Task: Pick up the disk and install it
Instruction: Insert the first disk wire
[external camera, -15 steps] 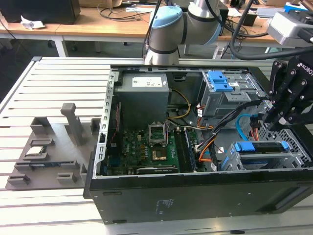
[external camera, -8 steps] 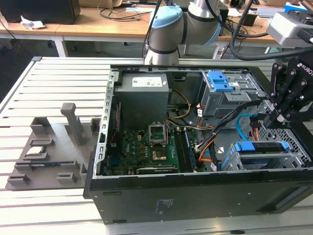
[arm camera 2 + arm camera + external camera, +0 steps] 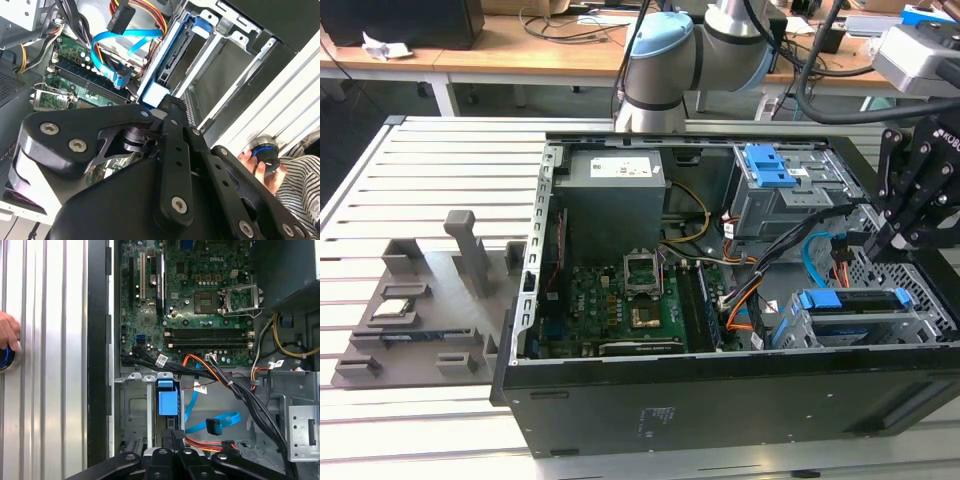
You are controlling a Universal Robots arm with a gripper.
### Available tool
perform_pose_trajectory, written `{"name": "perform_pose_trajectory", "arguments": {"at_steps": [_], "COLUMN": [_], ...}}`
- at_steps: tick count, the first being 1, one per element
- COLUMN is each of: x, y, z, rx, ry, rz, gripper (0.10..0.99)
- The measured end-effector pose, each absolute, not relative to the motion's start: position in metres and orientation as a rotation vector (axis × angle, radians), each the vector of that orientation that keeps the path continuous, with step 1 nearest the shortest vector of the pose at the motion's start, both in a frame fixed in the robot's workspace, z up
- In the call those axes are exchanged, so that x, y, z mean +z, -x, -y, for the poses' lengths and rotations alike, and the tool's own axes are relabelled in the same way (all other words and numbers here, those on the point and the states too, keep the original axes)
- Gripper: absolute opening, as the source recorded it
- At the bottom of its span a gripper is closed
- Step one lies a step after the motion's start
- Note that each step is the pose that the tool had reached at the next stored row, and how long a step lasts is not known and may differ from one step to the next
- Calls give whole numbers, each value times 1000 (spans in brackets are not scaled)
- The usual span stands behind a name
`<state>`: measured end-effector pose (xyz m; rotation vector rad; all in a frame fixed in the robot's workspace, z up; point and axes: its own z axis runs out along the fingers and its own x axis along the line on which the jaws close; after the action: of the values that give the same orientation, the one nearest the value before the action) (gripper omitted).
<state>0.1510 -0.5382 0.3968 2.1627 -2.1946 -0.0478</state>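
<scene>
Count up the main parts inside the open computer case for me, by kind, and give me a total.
Grey metal power supply box: 1
Green motherboard circuit board: 1
Silver metal drive cages: 2
Disk with blue plastic carrier rail, in one of the cages: 1
Total: 5

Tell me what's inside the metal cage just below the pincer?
The disk stands on edge in the cage, blue rail uppermost. The cage walls cover its sides and anything beneath.

Open computer case (image 3: pixel 720 400) lies on slatted table (image 3: pixel 420 170).
</scene>
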Motion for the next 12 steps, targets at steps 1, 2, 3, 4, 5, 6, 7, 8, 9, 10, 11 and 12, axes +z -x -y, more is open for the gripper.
{"name": "perform_pose_trajectory", "arguments": {"at_steps": [1,2,3,4,5,6,7,8,9,10,11,12], "x": [397,397,397,397,397,397,397,397,397,397,397,397], "y": [-154,-155,-157,-165,-169,-173,-175,-176,-178,-179,-181,-185], "z": [538,538,538,537,537,537,537,537,536,536,536,535], "rx": [-48,-48,-48,-48,-48,-48,-48,-47,-47,-47,-46,-46], "ry": [-2163,-2163,-2163,-2162,-2162,-2162,-2162,-2162,-2162,-2162,-2162,-2162], "rz": [2195,2194,2195,2194,2194,2194,2194,2194,2194,2194,2194,2194], "gripper": [106,106,106,106,106,106,106,106,106,106,106,106]}}
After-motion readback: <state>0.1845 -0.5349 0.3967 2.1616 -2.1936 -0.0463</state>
